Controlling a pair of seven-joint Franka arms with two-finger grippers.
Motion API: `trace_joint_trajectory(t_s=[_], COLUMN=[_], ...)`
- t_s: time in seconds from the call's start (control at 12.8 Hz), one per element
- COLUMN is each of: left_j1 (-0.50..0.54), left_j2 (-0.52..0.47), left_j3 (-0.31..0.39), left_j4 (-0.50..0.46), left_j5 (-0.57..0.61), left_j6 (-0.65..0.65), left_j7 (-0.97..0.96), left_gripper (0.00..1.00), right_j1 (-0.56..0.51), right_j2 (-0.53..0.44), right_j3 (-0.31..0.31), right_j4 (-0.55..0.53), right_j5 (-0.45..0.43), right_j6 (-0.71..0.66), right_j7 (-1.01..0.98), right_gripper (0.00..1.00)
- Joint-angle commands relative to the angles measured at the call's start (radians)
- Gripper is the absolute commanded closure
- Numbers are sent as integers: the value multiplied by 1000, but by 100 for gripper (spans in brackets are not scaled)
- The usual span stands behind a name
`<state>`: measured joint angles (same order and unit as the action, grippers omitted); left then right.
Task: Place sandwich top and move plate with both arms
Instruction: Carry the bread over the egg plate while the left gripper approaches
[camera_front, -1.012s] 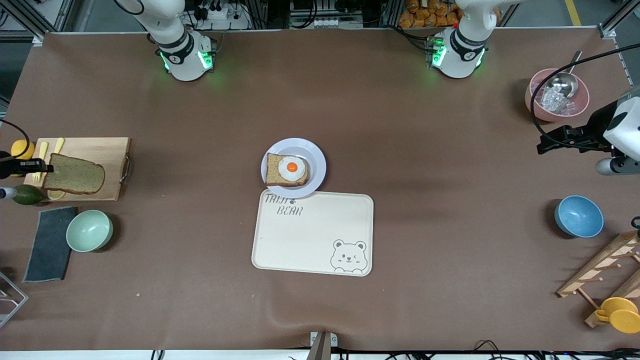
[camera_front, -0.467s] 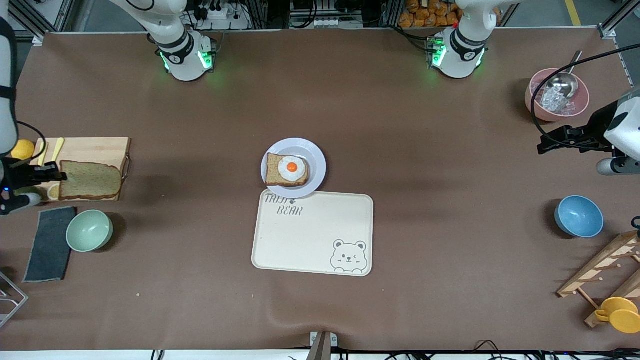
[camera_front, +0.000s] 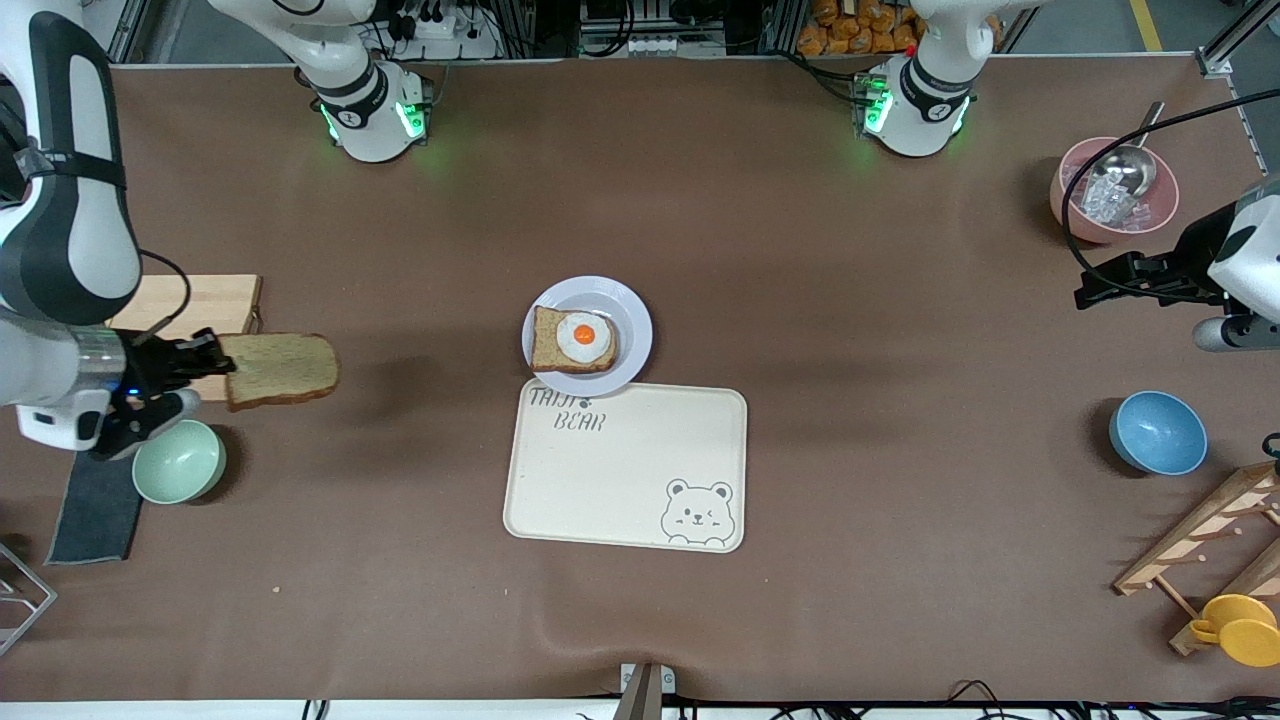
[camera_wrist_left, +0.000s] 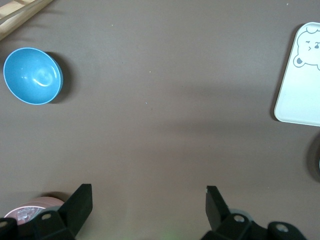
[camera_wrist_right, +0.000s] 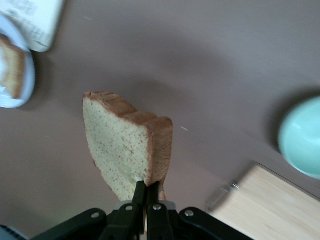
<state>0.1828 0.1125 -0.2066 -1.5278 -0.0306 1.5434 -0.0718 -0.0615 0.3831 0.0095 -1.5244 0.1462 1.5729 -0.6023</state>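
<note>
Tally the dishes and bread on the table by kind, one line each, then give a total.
Bowls: 3, green bowl, blue bowl, pink bowl
Plates: 1, plate
Trays: 1, tray
Bread slices: 2, egg slice, sandwich top in the shut right gripper
Total: 7

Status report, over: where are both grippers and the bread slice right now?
Right gripper shut on sandwich top, airborne beside cutting board. Left gripper open, waiting near pink bowl. Plate path unobstructed.
</note>
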Motion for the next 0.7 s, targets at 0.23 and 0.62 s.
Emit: trace_joint_trajectory(t_s=[0.23, 0.62], left_j1=[9, 69], left_j2=[10, 22], left_j3=[-4, -4], left_j4=[18, 11], left_j5=[-26, -119], left_j6=[-9, -6], left_j7=[20, 27], left_gripper=[0, 0], right_j1=[156, 273], right_j2=[8, 5], right_j3=[-3, -3], right_j4=[-26, -60], right_j5=[144, 269], right_j6=[-5, 19], right_j7=[240, 511], right_gripper=[100, 100])
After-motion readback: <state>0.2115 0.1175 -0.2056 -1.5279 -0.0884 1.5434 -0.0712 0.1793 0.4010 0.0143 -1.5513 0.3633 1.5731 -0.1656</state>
